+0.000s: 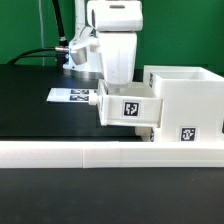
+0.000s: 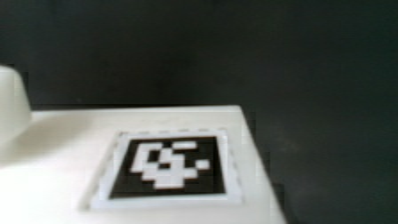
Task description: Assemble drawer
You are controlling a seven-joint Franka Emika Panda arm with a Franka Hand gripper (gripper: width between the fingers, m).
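Note:
In the exterior view my gripper reaches down onto a small white tray with a marker tag on its side. It holds the tray partway into the left face of the big white casing. The tray hides my fingertips. A small white piece shows under the tray, beside the casing's foot. The wrist view shows at its lower left a white face of the tray with its marker tag, very close and blurred. A rounded white part is at the edge. No finger shows there.
The long low white wall runs across the front of the black table. The marker board lies flat behind the tray, on the exterior view's left. Cables hang behind the arm at the back.

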